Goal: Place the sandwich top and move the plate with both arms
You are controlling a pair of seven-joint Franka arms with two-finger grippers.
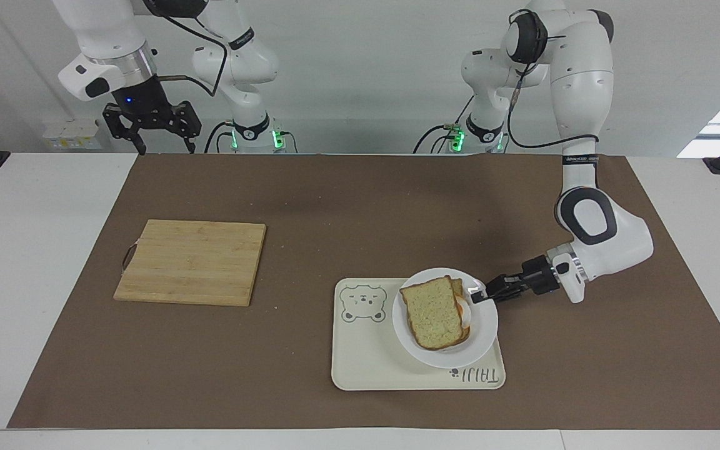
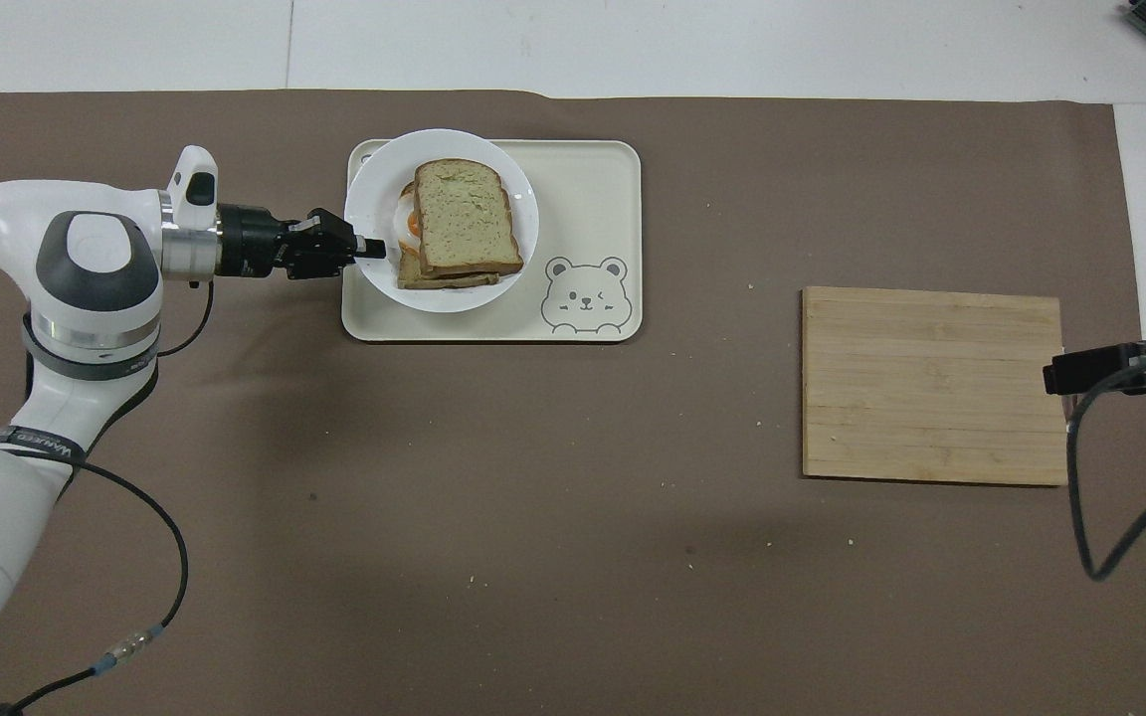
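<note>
The sandwich top [image 1: 433, 312] [image 2: 464, 214], a pale speckled slice with brown crust, lies on a lower slice with a fried egg showing at its edge, on the white plate [image 1: 482, 334] [image 2: 370, 184]. My left gripper [image 1: 480, 297] [image 2: 366, 246] is shut on the plate's rim and holds the plate over the cream bear tray [image 1: 372, 359] [image 2: 583, 189], at the tray's end toward the left arm. My right gripper [image 1: 152, 128] [image 2: 1055, 376] waits raised and open over the cutting board, at the right arm's end.
A bamboo cutting board [image 1: 191, 261] [image 2: 931, 384] lies on the brown mat [image 1: 347, 206] toward the right arm's end. Crumbs dot the mat.
</note>
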